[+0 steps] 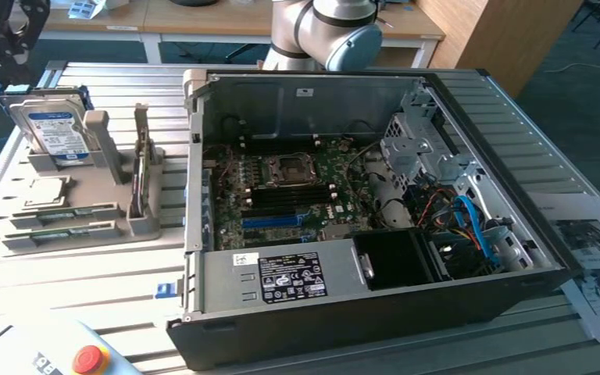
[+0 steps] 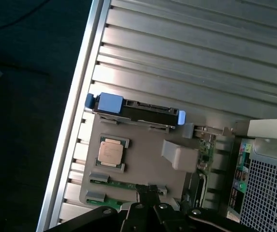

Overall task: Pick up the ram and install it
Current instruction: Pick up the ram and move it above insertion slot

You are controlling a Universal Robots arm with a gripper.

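Note:
A grey holder (image 1: 123, 226) stands on the exterior view's left of the open computer case (image 1: 383, 297). One expansion card (image 1: 146, 160) stands upright in the holder, and two green ram sticks (image 1: 58, 216) lie flat in its front slots. In the wrist view I look down on the flat ram sticks (image 2: 123, 184) and the edge-on card (image 2: 206, 147). My gripper (image 2: 147, 194) is shut and holds nothing, high above the holder's flat sticks. The black gripper (image 1: 0, 55) hangs at the exterior view's far left, above the hard drive. Dark and blue memory slots (image 1: 279, 205) lie on the motherboard.
The holder also carries a hard drive (image 1: 53, 129) and a square processor chip (image 1: 47, 190). A red stop button (image 1: 90, 359) sits at the table's front corner. Papers (image 1: 597, 258) lie on the exterior view's right. The arm's base (image 1: 326, 31) stands behind the case.

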